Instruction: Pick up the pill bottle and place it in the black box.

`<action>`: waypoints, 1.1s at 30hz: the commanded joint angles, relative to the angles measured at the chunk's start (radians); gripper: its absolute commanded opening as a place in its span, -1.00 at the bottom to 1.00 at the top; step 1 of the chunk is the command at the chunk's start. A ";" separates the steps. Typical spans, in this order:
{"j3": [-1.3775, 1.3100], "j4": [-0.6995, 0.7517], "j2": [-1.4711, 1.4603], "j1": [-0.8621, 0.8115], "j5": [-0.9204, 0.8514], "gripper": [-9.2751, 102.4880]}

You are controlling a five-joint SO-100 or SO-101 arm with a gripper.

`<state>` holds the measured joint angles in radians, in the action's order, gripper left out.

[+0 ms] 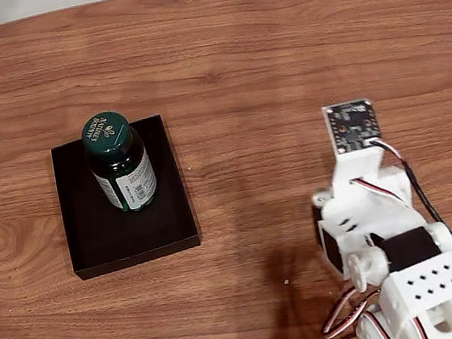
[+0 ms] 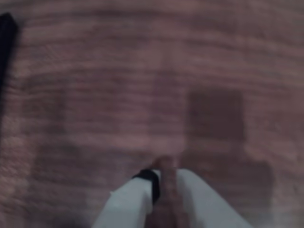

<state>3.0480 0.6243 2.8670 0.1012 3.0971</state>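
Bottle and box are what I look for first, but I go through things by size. On my fixed feed the wooden tabletop [image 1: 216, 51] runs across nearly the whole frame, with a pale strip of background along the far edge.

Next comes the white arm [image 1: 394, 255] at lower right, well apart from the box, with red, white and black wires looping near its base and a small dark circuit board [image 1: 351, 125] mounted at its upper end, facing the camera.

The box [image 1: 91, 242] sits left of centre on the tabletop, its low walls thin and matte black, its long sides slightly skewed to the table edge.

The bottle [image 1: 121, 162] stands upright inside the box, towards its far part, resting on the floor of the tray. Its dark green cap with gold print faces up at me, and the white-and-green label wraps the side.

My wrist feed is badly blurred. I make out wood grain, a soft rectangular shadow on it, and a dark sliver at the left edge that may be the box [image 2: 5, 42]. The gripper [image 2: 164, 166] comes in from the bottom edge, its two white fingers [image 2: 128, 199] converging to a near-touching tip over bare wood, so I read it as closed and empty.
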 commanded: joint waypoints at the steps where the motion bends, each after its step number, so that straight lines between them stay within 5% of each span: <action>1: -0.018 0.155 0.117 -0.018 -0.038 -0.83; 13: -0.018 0.646 0.380 0.083 -0.262 -0.83; 20: -0.018 0.690 0.390 0.075 -0.253 -0.83; 24: -0.018 0.870 0.390 0.080 0.018 -0.83; 33: -0.018 0.868 0.407 0.052 0.012 -0.83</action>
<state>3.0450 1.3284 3.2766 0.1580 3.1094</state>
